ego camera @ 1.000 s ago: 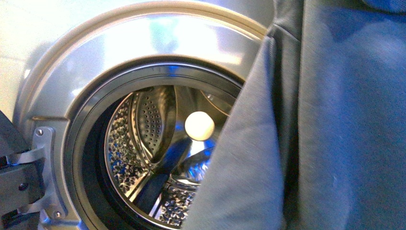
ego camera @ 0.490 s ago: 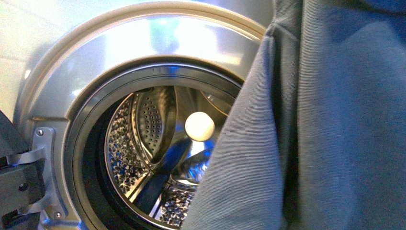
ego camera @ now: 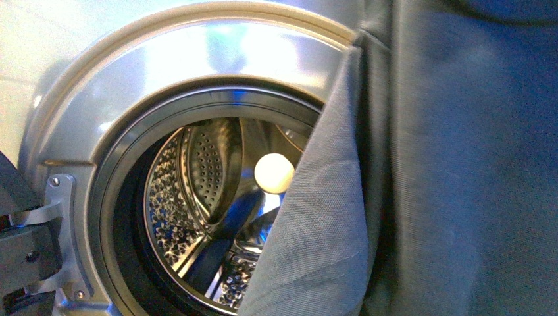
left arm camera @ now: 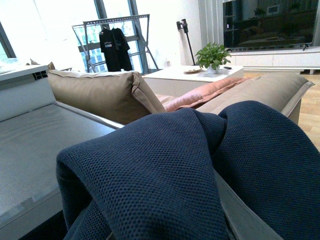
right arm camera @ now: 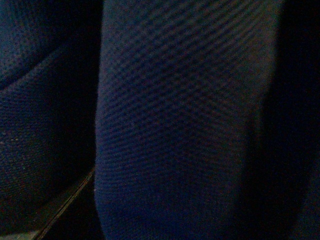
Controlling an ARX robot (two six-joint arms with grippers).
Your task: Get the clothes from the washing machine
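Observation:
The washing machine [ego camera: 197,59] fills the front view, silver-grey, its door open and the perforated steel drum [ego camera: 197,197] showing. The clothes [ego camera: 460,171], grey-blue woven fabric, hang close before the camera and cover the right half of the drum mouth. In the left wrist view the clothes [left arm camera: 165,170] are dark navy and drape over my left gripper, which is shut on them; its fingers are hidden under the fabric. The right wrist view is filled by dark fabric [right arm camera: 180,125] pressed close, and my right gripper is hidden there.
A white ball-like round thing [ego camera: 274,172] shows inside the drum at the fabric's edge. The door hinge bracket [ego camera: 62,230] sits at lower left. The left wrist view shows a tan sofa [left arm camera: 100,90], a drying rack [left arm camera: 117,40], a potted plant [left arm camera: 212,55] and a grey flat surface [left arm camera: 35,145].
The hanging edge of the clothes has shifted left across the drum mouth and now reaches the white round thing. The washing machine has not moved.

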